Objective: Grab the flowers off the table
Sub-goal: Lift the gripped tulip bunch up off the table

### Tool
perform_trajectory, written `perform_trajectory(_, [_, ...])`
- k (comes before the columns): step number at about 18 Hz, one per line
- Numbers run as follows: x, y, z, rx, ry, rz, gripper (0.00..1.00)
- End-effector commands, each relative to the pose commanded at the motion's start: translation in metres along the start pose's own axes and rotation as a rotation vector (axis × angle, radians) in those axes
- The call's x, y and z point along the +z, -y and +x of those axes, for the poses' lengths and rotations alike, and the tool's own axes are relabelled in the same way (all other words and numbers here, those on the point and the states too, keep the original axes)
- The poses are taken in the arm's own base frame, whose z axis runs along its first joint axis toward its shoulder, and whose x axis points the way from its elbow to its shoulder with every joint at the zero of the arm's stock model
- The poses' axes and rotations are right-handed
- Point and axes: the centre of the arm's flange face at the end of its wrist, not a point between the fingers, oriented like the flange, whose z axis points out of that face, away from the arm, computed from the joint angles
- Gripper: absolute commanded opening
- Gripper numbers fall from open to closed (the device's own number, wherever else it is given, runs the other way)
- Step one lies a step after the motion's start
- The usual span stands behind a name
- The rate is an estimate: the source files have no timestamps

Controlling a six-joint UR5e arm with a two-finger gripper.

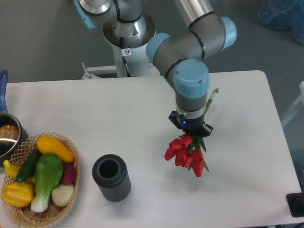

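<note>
The flowers (185, 154) are a small bunch of red tulips with green leaves. Their thin green stems (212, 98) run up and to the right, passing under my gripper (190, 127). The gripper points straight down over the middle of the bunch, right of centre over the white table (118, 114). The wrist hides its fingertips. The black jaws sit on either side of the stems and look closed on them. The flower heads stick out below the gripper and the stem ends stick out above it. The bunch seems to be held well above the tabletop.
A dark grey ribbed cup (111, 177) stands upright left of the flowers. A wicker basket (28, 213) of yellow, green and red-purple produce sits at the front left corner. A metal pot (8, 135) is at the left edge. The arm's base (128, 33) is at the back.
</note>
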Motion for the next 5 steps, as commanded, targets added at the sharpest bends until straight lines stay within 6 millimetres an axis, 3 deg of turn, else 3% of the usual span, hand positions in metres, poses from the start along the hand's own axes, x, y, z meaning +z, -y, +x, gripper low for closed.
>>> perform_trajectory(5, [-0.0077, -0.0045, -0.0045, 0.032, 0.001, 0.018, 0.00])
